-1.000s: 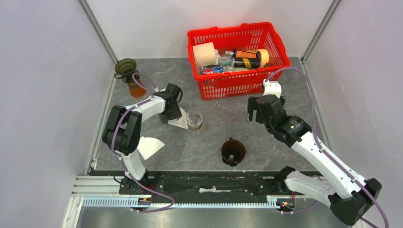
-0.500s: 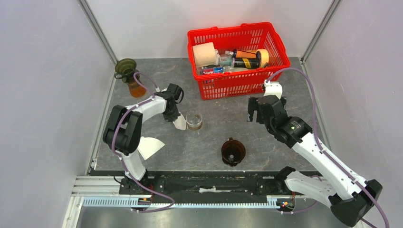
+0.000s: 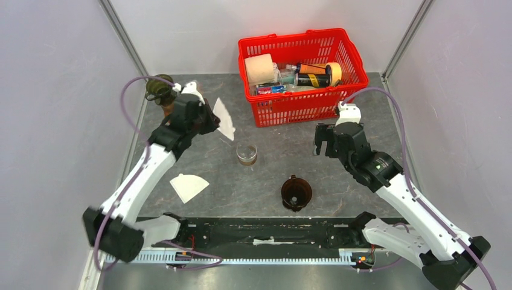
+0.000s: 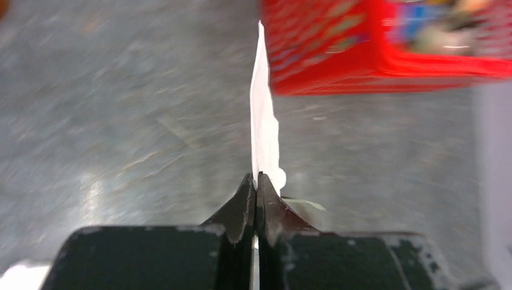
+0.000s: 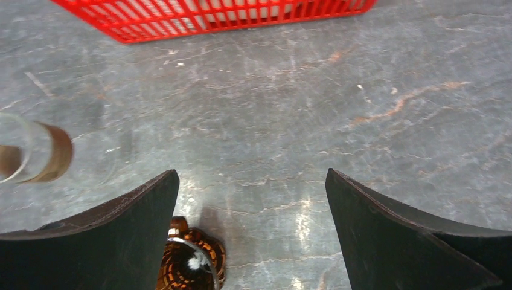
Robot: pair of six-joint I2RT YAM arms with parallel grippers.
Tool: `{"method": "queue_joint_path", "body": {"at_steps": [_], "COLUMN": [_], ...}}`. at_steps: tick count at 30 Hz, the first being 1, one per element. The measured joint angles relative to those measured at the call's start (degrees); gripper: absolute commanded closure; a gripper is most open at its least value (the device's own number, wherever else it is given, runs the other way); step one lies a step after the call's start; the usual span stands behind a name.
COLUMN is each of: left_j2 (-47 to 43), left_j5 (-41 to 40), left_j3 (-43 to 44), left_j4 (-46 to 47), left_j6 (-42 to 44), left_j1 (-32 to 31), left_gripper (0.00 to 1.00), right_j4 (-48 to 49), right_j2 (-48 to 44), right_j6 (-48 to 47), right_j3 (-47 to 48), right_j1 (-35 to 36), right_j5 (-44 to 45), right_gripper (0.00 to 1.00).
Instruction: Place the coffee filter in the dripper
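Observation:
My left gripper (image 3: 214, 118) is raised above the table's back left and is shut on a white paper coffee filter (image 3: 225, 119). In the left wrist view the coffee filter (image 4: 264, 124) stands edge-on, pinched between the closed tips of that gripper (image 4: 257, 181). The dark brown dripper (image 3: 296, 193) sits on the table near the front centre, with nothing in it. My right gripper (image 3: 329, 140) hovers open behind and to the right of the dripper. In the right wrist view the dripper (image 5: 192, 264) shows beside the left finger of the open gripper (image 5: 251, 175).
A second white filter (image 3: 189, 186) lies flat at the front left. A small glass cup (image 3: 246, 154) stands mid-table, and it also shows in the right wrist view (image 5: 36, 154). A red basket (image 3: 349, 55) of items sits at the back. A green and amber vessel (image 3: 160, 88) is at the back left corner.
My left gripper closed on the filter beside the glass, lifted it off the table and swung up toward the back left. The right arm barely moved.

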Motion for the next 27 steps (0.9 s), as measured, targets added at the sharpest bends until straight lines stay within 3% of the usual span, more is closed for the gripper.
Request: {"method": "queue_joint_path", "body": {"at_steps": [5, 9, 13, 19, 27], "left_j2": [-13.90, -15.43, -15.15, -14.99, -12.79], "left_j5": [22.08, 42.56, 54.64, 60.41, 57.66], "left_j3": [-3.58, -7.02, -12.24, -13.90, -13.90], "left_j4": [13.49, 26.21, 33.27, 36.70, 37.64], "left_j6": [4.50, 5.90, 7.30, 8.87, 8.98], "left_j1": [-0.13, -2.43, -7.67, -10.51, -11.13], "left_gripper": [0.98, 0.98, 0.98, 0.98, 0.98], "right_j4": [2.40, 5.29, 7.96, 11.69, 15.72], "right_j2": [-1.33, -1.40, -2.54, -4.92, -3.63], "right_j6": [0.28, 0.63, 0.61, 0.61, 0.59], "right_j3": [0.00, 0.00, -0.55, -3.48, -4.07], "right_j1": [0.00, 0.00, 0.00, 0.00, 0.00], "right_j5": [-8.85, -20.02, -29.64, -39.93, -50.25], "right_gripper": [0.01, 0.01, 0.01, 0.01, 0.01]}}
